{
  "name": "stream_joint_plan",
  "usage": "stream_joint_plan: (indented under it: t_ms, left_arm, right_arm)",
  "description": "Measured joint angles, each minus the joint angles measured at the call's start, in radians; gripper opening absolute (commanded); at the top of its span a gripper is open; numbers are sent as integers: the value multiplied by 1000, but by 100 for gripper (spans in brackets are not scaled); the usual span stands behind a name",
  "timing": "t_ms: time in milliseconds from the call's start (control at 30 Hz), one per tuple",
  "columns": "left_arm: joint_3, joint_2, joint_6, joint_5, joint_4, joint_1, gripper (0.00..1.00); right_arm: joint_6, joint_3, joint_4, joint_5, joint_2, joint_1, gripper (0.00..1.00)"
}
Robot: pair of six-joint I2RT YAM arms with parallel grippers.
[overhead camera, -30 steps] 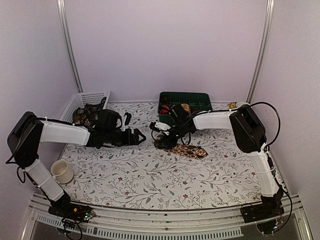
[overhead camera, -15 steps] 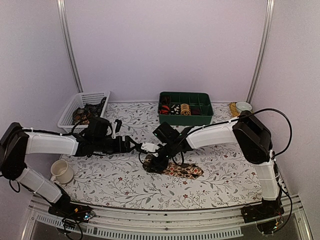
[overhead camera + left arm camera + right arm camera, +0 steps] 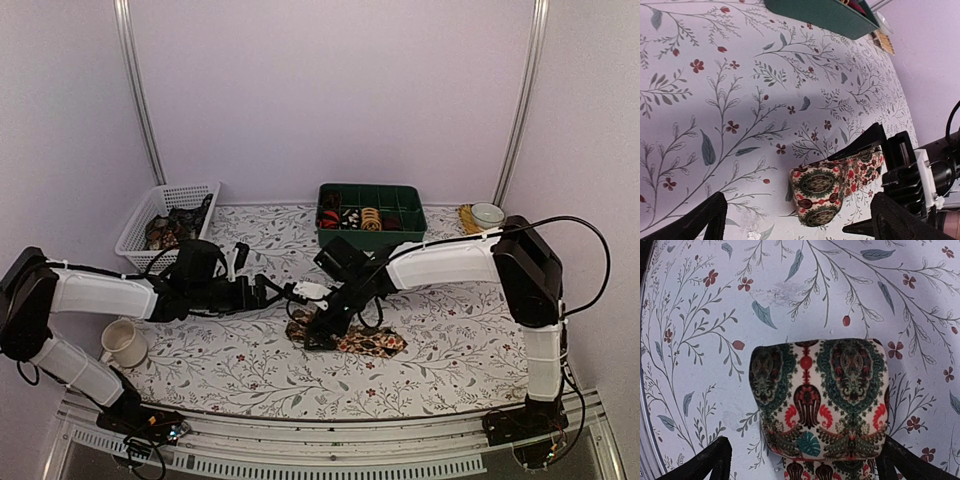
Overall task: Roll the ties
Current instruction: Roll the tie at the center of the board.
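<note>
A dark tie [image 3: 372,343] with a red, cream and green ornate print lies on the flowered cloth, its left end wound into a short roll [image 3: 820,390]. My right gripper [image 3: 322,330] stands open astride that roll, one black finger on each side. In the right wrist view the right gripper [image 3: 807,467] has the roll lying loose between its fingers. My left gripper [image 3: 300,293] is open just left of the roll and holds nothing. In the left wrist view the roll [image 3: 817,192] lies ahead of the left gripper [image 3: 800,225].
A green compartment tray [image 3: 405,232] at the back holds rolled ties. A white mesh basket [image 3: 140,215] at the back left holds more ties. A cream cup [image 3: 123,342] stands near the left arm. A small bowl [image 3: 487,213] sits at the back right.
Both arms have come nearer, and the tie came nearer too. The right gripper's jaws have spread wide, leaving the roll loose on the cloth.
</note>
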Motion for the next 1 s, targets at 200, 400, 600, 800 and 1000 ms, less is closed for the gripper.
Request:
stream_joint_plan:
  t_ms: [200,400,600,800,1000]
  left_arm:
    - [-8,46,-55,63,106,-55,98]
    - [-5,155,-108,111,167,-90,92]
    - [-5,237,-155,138,217,-95,89]
    - [13,306,-188,157,264,-106,83]
    - [37,336,-217,146,274,-130,76]
  right_arm:
    - [157,-87,21,-26,-167,-32,98]
    - [379,-277,142,-72,-422,-145,82]
    - [547,-415,272,-113,-489,-168,72]
    - [662,-439,335,-161,-441,-167,67]
    - [733,-443,373,-210,-344,-174,63]
